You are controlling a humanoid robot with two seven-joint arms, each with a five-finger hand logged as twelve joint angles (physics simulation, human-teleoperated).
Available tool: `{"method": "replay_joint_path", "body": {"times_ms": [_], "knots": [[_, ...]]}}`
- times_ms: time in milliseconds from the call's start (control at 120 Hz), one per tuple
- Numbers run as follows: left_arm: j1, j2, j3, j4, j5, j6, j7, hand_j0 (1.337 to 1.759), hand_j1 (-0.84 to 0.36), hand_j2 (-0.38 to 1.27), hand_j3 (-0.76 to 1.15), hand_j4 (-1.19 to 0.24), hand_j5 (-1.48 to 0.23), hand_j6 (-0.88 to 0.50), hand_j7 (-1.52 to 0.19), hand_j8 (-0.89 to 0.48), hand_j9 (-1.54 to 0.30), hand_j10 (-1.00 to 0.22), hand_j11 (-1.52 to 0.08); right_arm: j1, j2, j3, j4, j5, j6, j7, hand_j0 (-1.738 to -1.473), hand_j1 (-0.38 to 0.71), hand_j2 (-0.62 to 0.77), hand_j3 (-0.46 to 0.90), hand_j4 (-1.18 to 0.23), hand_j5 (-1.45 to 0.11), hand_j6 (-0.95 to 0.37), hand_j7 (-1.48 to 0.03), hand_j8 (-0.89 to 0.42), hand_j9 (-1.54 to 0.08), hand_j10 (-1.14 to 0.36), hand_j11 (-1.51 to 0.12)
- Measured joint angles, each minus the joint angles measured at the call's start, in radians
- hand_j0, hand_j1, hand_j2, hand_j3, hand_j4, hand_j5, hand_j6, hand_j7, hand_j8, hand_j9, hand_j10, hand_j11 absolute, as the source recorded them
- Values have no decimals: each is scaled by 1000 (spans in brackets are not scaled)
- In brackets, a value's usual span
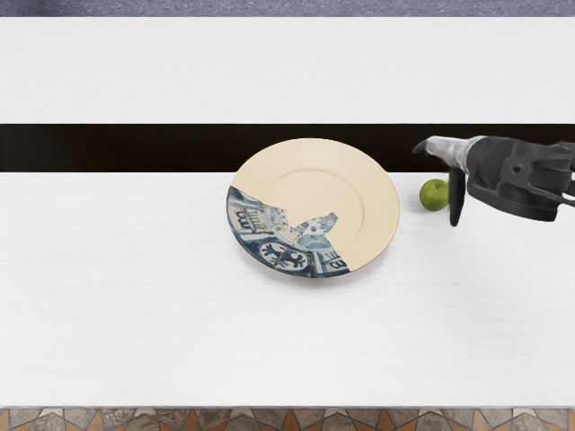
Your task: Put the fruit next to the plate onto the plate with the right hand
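Your right hand (pixel 463 162) hangs over the white table (pixel 135 296), fingers loose and holding nothing — one dark finger (pixel 456 199) points down just beside the green fruit (pixel 434 194). The fruit sits on the table at the hand's fingertip side, between the hand and the plate (pixel 359 180), near the plate's rim but not on it. It is round, so there is no long axis to line up with. The count: one fruit, one plate, one hand in view — the left arm does not show.
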Motion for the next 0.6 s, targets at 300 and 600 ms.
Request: {"method": "replay_joint_path", "body": {"times_ms": [300, 600], "knots": [[0, 0, 0, 0, 0, 0, 0, 1658, 349, 0, 0, -1, 0, -1, 0, -1, 0, 0, 0, -24, -2, -1, -1, -6, -80, 0, -1658, -16, -54, 0, -282, -363, -284, -362, -283, -363, -281, -363], [0, 0, 0, 0, 0, 0, 0, 1658, 349, 0, 0, -1, 0, -1, 0, -1, 0, 0, 0, -52, 27, -6, -16, -6, -137, 0, -1658, 80, -69, 0, -361, -467, -363, -466, -362, -467, -361, -466]]}}
